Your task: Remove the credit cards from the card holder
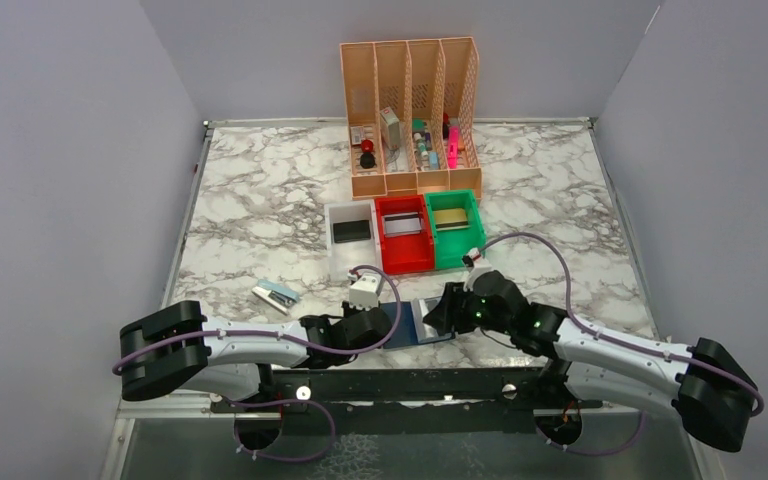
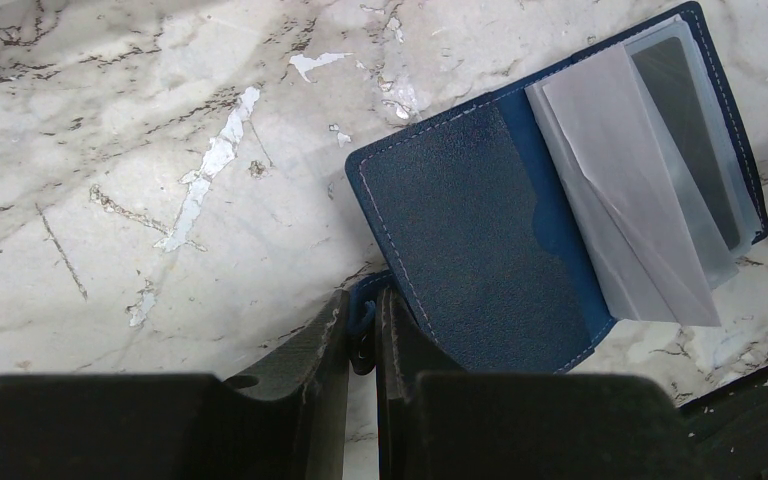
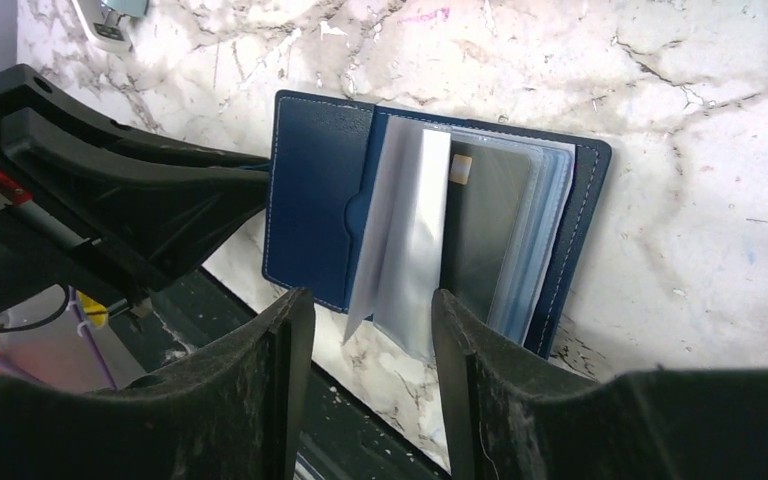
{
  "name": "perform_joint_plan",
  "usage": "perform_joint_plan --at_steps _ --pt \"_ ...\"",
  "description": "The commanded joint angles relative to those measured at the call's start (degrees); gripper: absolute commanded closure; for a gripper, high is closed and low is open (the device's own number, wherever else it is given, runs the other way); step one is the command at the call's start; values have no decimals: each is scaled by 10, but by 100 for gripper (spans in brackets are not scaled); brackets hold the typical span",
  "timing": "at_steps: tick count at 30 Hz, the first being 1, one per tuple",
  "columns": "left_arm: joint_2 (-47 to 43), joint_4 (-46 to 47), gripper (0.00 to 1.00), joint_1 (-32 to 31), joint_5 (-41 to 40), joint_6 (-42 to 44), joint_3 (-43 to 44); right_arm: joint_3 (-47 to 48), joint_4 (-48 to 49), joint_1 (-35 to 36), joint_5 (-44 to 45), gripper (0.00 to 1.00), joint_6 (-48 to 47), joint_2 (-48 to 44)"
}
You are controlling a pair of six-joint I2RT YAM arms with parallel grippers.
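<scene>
Wearing white shells on the long links of the left arm [image 1: 245, 350] and the right arm [image 1: 620, 352], alternating with bulky black joint housings. Trailing a purple cable [image 1: 558, 255] in loops along each arm. Glowing with small green lights [image 1: 537, 325] near the right arm's wrist. Carrying a white camera block [image 1: 365, 291] above each wrist. Ending in matte black fingers [image 3: 280, 385], wedge-shaped, dust-speckled and scuffed grey at the edges.
</scene>
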Motion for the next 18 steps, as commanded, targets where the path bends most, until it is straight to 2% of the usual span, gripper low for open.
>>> perform_joint_plan --at_steps 1,8,18 --pt "-4 -13 100 -2 24 6 -8 -2 28 -1 -27 48 -7 31" --pt "-6 -14 100 -2 29 6 -9 9 40 -1 -12 48 0 111" --pt "-5 -14 99 -2 26 8 -9 10 115 4 -107 50 -25 109"
